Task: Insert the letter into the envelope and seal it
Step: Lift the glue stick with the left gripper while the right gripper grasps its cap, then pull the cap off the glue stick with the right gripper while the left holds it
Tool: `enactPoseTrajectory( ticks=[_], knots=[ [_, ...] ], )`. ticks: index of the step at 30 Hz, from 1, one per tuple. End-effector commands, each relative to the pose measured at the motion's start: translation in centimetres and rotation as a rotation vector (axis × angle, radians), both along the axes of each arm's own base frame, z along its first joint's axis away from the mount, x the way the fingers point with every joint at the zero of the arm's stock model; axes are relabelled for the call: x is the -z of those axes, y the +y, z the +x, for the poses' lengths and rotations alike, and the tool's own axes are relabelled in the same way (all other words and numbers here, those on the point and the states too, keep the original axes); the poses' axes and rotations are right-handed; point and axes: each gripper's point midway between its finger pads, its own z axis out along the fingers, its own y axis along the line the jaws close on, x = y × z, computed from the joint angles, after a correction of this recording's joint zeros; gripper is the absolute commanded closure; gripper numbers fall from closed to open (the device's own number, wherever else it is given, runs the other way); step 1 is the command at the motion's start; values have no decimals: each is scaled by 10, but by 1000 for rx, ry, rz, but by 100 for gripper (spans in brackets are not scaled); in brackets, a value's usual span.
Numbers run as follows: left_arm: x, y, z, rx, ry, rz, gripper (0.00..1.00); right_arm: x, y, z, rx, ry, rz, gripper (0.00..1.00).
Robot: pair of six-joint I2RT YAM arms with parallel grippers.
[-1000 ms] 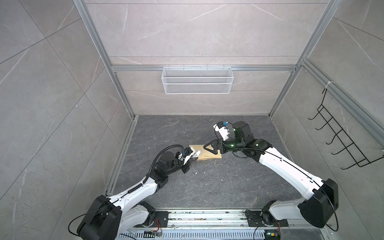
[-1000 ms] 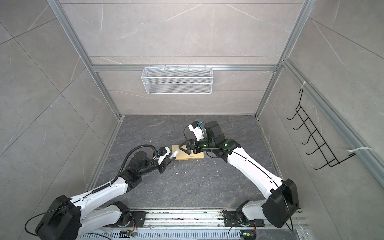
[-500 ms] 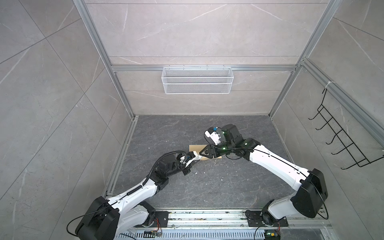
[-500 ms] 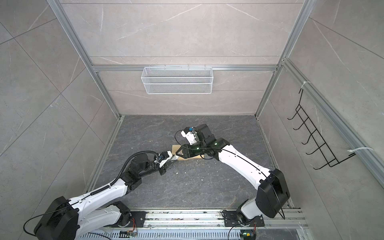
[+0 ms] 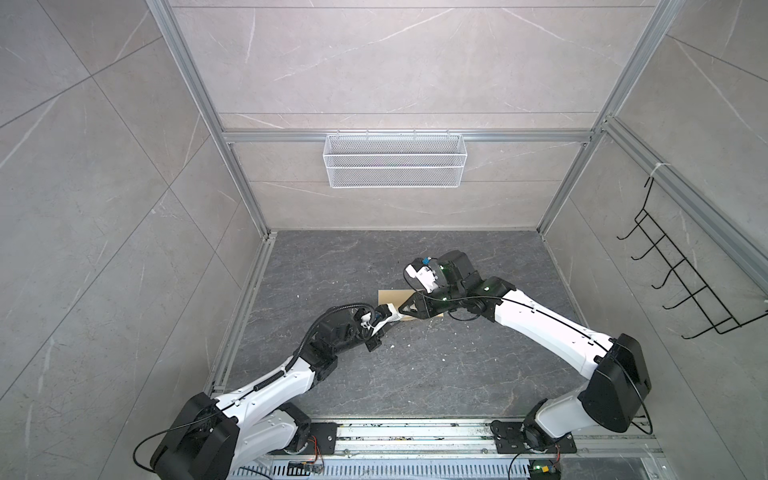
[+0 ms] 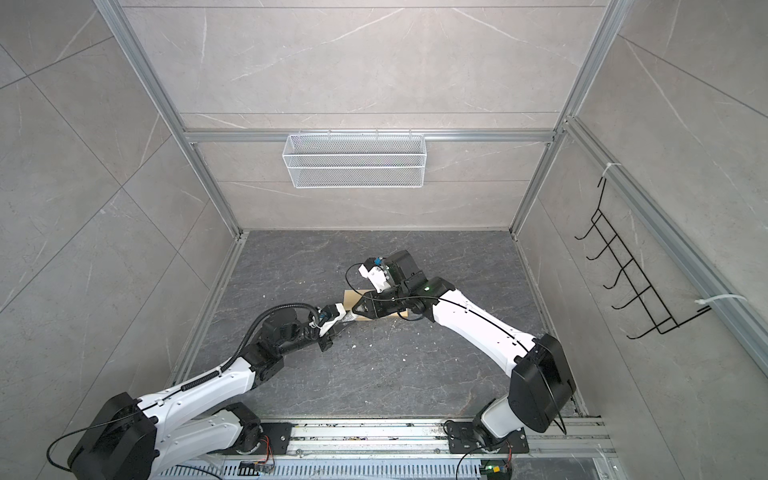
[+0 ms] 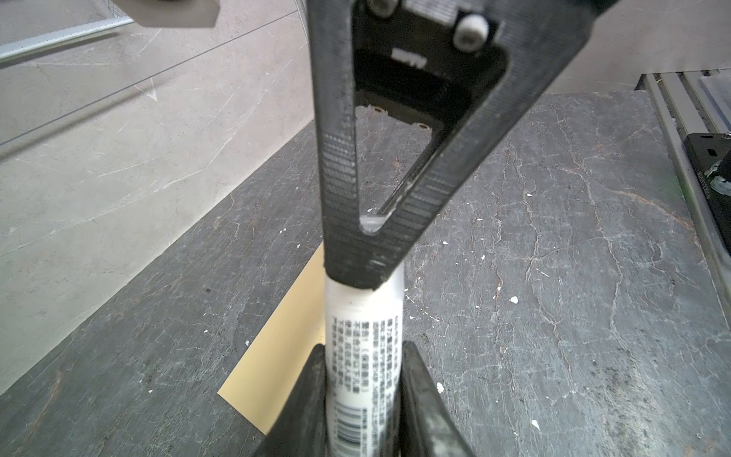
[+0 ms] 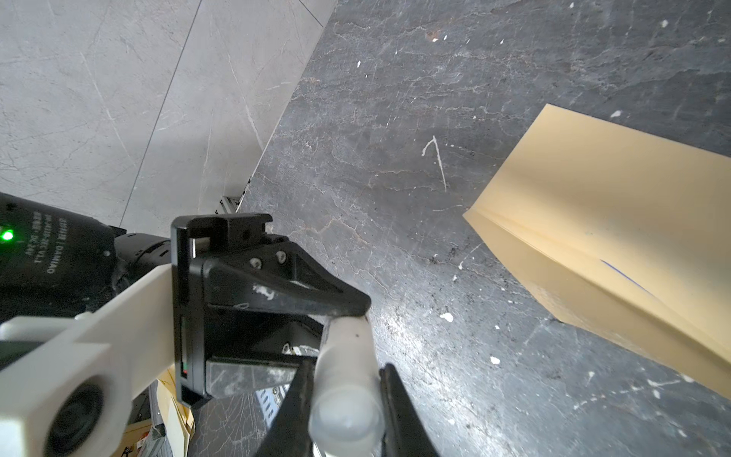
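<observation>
Right gripper (image 8: 347,368) was hanging wide open over the envelope (image 5: 390,296) a second ago. Since then it's slid off toward 8 o'clock, and its jaws have closed in on the free end of the glue stick (image 7: 364,328) (the bare tip, not the label end).

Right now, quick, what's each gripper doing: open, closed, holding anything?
Left gripper: closed on the glue stick.
Right gripper: closed on the glue stick's other end.
</observation>
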Motion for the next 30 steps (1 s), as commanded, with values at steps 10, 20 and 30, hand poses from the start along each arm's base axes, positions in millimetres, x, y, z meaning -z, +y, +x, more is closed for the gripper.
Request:
enactPoseTrajectory(
  ticks=[10, 20, 30],
  knots=[
    [11, -13, -17, 119, 134, -30, 100, -20, -11, -2, -124, -222, -96, 100],
    [36, -14, -17, 130, 229, -8, 100, -43, -24, -2, -130, -345, -124, 100],
    [54, -8, -19, 111, 250, 36, 100, -60, -34, 0, -96, -364, -92, 100]
  ],
)
